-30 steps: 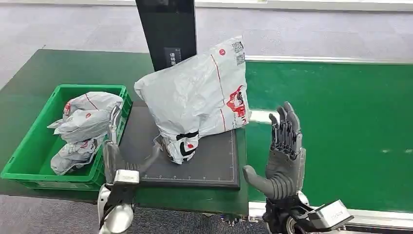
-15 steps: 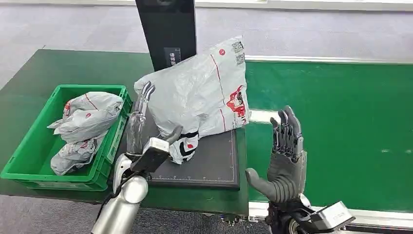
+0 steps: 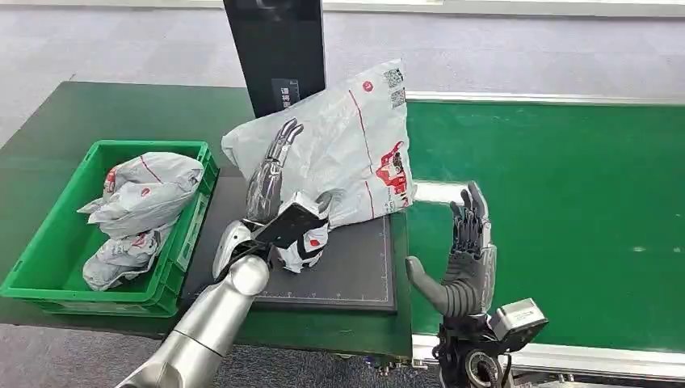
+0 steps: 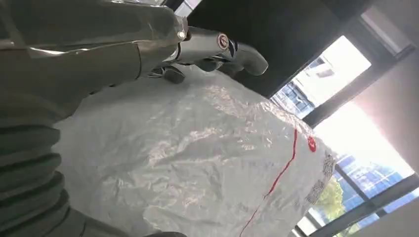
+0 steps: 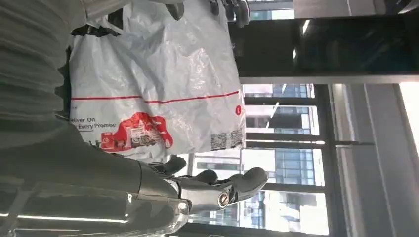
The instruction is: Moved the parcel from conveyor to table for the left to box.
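Note:
A grey-white plastic parcel (image 3: 347,149) with red print stands tilted on the black mat (image 3: 359,271), leaning toward the dark post. My left hand (image 3: 271,174) is raised against the parcel's left face, fingers (image 3: 284,133) stretched out and apart, gripping nothing. In the left wrist view those fingers (image 4: 232,49) reach over the crinkled parcel (image 4: 197,158). My right hand (image 3: 468,250) stands upright and open to the right of the mat, a short gap from the parcel. The right wrist view shows its fingers (image 5: 222,190) spread beside the parcel (image 5: 153,84).
A green crate (image 3: 32,271) holding several small parcels (image 3: 141,194) sits left of the mat. A black post (image 3: 275,48) rises behind the parcel. The green conveyor belt (image 3: 557,202) runs to the right, with its metal edge (image 3: 565,356) near me.
My left arm has swung to the right, from beside the crate to the parcel's left face. The right hand has sunk slightly. The parcel has not moved.

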Tool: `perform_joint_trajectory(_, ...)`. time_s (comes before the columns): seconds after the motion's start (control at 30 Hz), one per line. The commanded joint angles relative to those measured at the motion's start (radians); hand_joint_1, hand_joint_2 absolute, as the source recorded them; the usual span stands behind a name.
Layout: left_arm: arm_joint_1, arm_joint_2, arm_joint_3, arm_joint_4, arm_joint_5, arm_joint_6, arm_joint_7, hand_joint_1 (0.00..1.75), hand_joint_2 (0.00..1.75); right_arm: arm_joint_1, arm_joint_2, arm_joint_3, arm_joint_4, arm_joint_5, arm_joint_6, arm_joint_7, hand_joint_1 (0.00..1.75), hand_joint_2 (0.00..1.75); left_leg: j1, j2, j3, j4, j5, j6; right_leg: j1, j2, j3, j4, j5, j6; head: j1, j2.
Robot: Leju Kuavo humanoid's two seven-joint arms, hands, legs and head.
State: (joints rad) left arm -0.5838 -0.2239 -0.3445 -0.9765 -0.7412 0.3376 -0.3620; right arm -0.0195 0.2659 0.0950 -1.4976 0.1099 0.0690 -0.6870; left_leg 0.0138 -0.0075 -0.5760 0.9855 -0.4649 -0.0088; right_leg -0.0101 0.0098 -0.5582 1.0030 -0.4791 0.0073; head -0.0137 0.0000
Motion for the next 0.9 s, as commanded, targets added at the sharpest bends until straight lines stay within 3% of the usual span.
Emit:
perform_joint_trajectory(0.03,-0.131,-0.001,-0.055,0.23,-0.012,0.001,0.014,0.0,1.75,-0.058,0.011,-0.04,0.127,-0.012,-0.001,0.004,0.0,1.75,0.0,-0.001,0.0,0.0,0.0,0.0,0.0,-0.001,0.001,-0.001,0.0,0.0,0.0,0.0)
perform_joint_trajectory(0.53,-0.233,-0.033,-0.103,0.507,-0.137,0.01,0.125,0.0,1.75,-0.047,0.018,-0.039,0.107,-0.019,0.012,0.015,0.0,1.75,0.0,-0.001,0.0,0.0,0.0,0.0,0.0,-0.001,0.001,-0.001,0.0,0.0,0.0,0.0)
perform_joint_trajectory(0.9,-0.225,-0.045,-0.162,0.604,-0.263,0.01,0.203,0.0,1.75,-0.025,0.015,-0.044,0.086,-0.02,0.016,0.021,0.0,1.75,0.0,-0.001,0.001,-0.001,0.0,0.001,0.0,-0.002,0.002,-0.002,0.0,0.0,0.0,0.0)
